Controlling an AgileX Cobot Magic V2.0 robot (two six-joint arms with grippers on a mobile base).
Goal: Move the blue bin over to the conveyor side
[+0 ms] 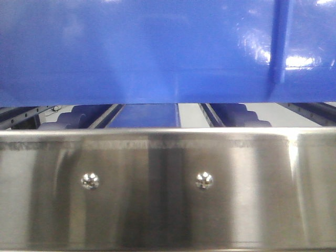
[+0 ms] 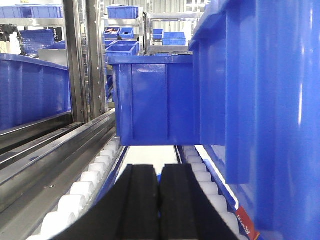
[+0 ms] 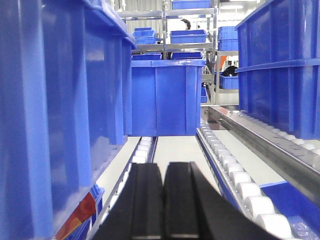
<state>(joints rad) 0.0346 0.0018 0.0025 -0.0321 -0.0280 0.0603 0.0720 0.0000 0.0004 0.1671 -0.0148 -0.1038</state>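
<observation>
Left end effector (image 2: pixel 160 205) and right end effector (image 3: pixel 163 205) are closed, empty, flanking the blue bin (image 1: pixel 157 52); you've yet to move it.

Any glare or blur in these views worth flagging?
Front view: soft overall, white glare upper right on the blue bin, streaky reflections on the steel panel. Left wrist: sharper, faint light streak on the bin wall. Right wrist: sharp, ceiling lights blown out at top.
</observation>
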